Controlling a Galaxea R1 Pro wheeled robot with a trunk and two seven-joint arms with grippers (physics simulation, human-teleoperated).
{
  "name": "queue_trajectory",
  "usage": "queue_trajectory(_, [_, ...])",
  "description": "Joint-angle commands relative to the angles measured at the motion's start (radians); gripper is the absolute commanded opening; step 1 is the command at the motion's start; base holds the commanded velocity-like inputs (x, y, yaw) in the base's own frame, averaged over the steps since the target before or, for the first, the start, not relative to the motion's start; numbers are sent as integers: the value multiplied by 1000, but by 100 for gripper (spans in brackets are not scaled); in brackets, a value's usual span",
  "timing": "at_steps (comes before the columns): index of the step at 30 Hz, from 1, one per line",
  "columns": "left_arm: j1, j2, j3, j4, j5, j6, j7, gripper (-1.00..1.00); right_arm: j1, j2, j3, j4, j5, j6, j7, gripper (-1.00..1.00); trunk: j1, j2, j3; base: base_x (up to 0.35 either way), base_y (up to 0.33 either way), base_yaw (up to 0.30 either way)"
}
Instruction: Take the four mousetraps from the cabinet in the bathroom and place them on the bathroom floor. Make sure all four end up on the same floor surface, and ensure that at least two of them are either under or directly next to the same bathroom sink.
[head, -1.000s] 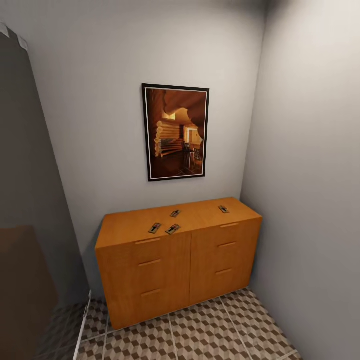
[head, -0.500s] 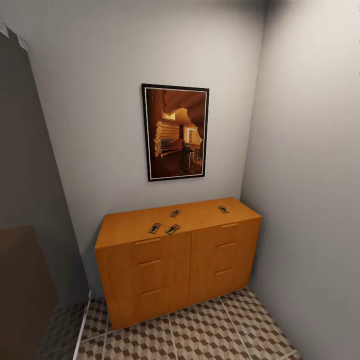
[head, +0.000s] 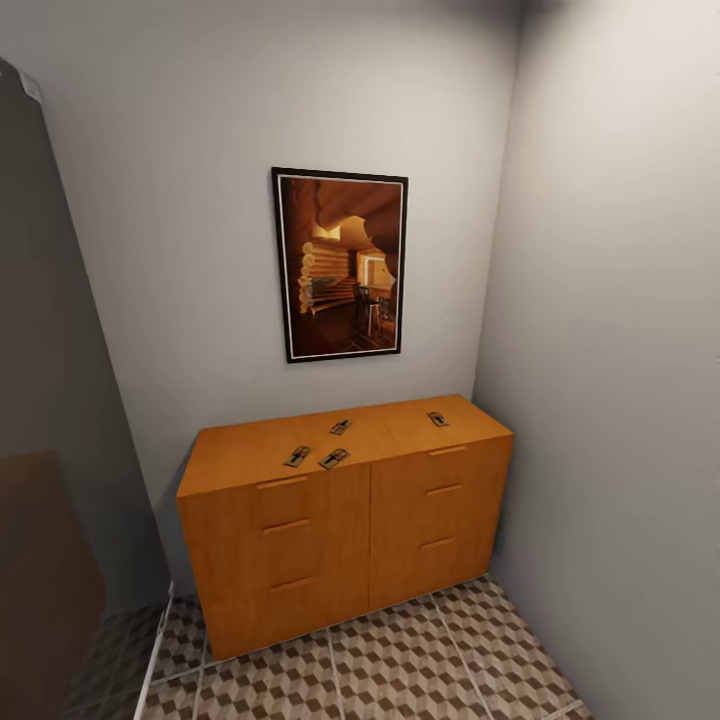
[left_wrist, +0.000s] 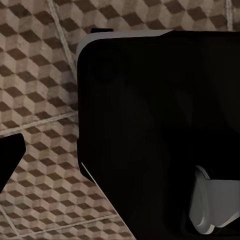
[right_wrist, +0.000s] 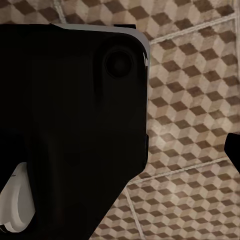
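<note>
Four mousetraps lie on the flat top of the orange-brown cabinet (head: 340, 540) in the head view. Two sit side by side near the front edge, one (head: 297, 456) and another (head: 334, 458). A third mousetrap (head: 340, 427) lies further back, and the fourth (head: 438, 419) is towards the right end. The cube-patterned bathroom floor (head: 400, 670) runs in front of the cabinet. In each wrist view one dark fingertip (left_wrist: 9, 157) (right_wrist: 233, 148) stands at the picture's edge over the floor, far from the middle, holding nothing. The sink is out of view.
The cabinet stands in a corner, with a grey wall (head: 620, 400) close on its right. A framed picture (head: 340, 265) hangs above it. A dark panel (head: 50, 450) rises at the left. My own black body (left_wrist: 150, 125) (right_wrist: 70, 125) blocks much of both wrist views.
The whole head picture has slid a little to the left, so the camera has moved. The cabinet and the mousetraps have kept their places.
</note>
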Motion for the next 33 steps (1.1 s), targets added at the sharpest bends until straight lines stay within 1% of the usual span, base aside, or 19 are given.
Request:
queue_trajectory(1, [0,0,0,-1,4,-1,1,100,0,0,0,0,0,-4,-1,100,0,-1,-1,0,-29,0])
queue_trajectory(7, [0,-1,0,-1,22,-1,0,100,0,0,0,0,0,-4,-1,100,0,-1,-1,0,-14,0])
queue_trajectory(14, [0,0,0,-1,31,-1,0,100,0,0,0,0,1,-4,-1,100,0,-1,-1,35,-4,0])
queue_trajectory(23, [0,1,0,-1,34,-1,-1,100,0,0,0,0,1,-4,-1,100,0,-1,-1,277,-43,0])
queue_trajectory(33, [0,1,0,-1,34,-1,0,100,0,0,0,0,1,-4,-1,100,0,-1,-1,245,-100,0])
